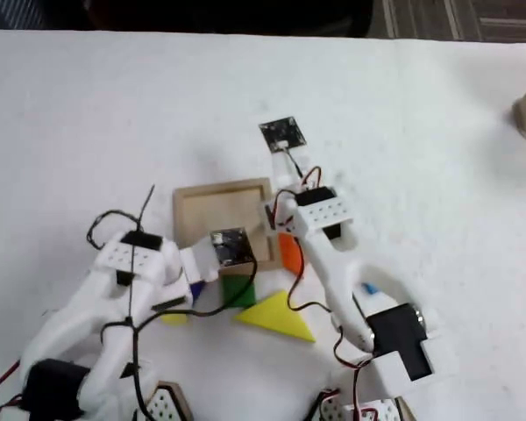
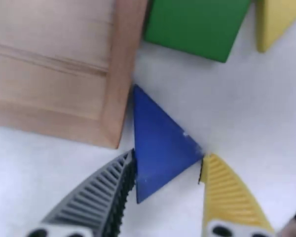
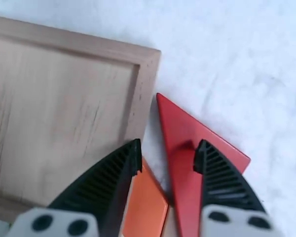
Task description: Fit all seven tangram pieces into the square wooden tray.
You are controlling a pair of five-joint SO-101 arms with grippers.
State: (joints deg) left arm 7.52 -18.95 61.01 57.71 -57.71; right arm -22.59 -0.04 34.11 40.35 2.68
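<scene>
Left gripper [image 2: 167,160] seemingly pinches the blue triangle [image 2: 158,138] beside the tray [image 2: 123,74]; it's still on the table. Right gripper [image 3: 167,148] gapes.

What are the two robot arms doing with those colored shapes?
They're doing a tangram puzzle. The left gripper pinches a blue triangle on the table beside the wooden tray. The right gripper hangs open over an orange piece and a red triangle along another edge of the tray. A green piece and yellow triangle wait nearby.
</scene>
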